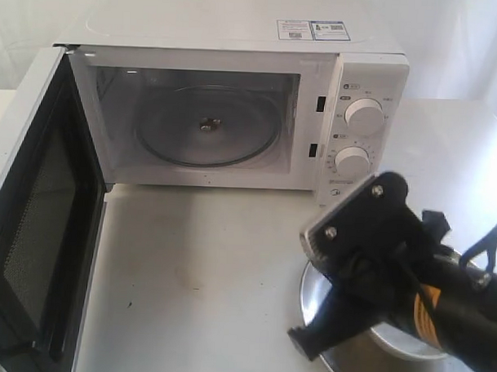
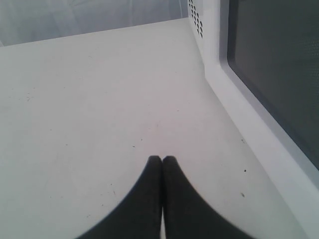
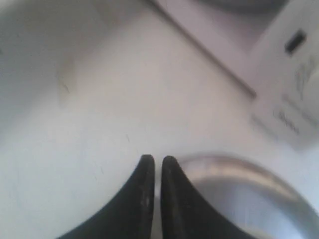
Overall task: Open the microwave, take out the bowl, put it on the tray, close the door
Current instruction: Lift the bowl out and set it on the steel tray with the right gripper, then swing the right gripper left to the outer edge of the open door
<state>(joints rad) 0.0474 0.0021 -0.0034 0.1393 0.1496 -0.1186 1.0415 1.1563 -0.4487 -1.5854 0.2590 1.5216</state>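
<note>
Seeing door [image 1: 35,227] swung wide at left; my left gripper [image 2: 162,158] beside it, fingers together, empty. Microwave [image 1: 197,25] cavity bare. At right, bowl [image 1: 398,345] sits on tray [image 1: 310,294]; right gripper [image 3: 154,159] fingers together over rim. I judge only door-closing remains.

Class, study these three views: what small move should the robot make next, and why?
Probably the left gripper should move against the outer face of the door and start pushing it shut. The microwave cavity is empty, the bowl already sits on the tray, and the door stands wide open.
</note>
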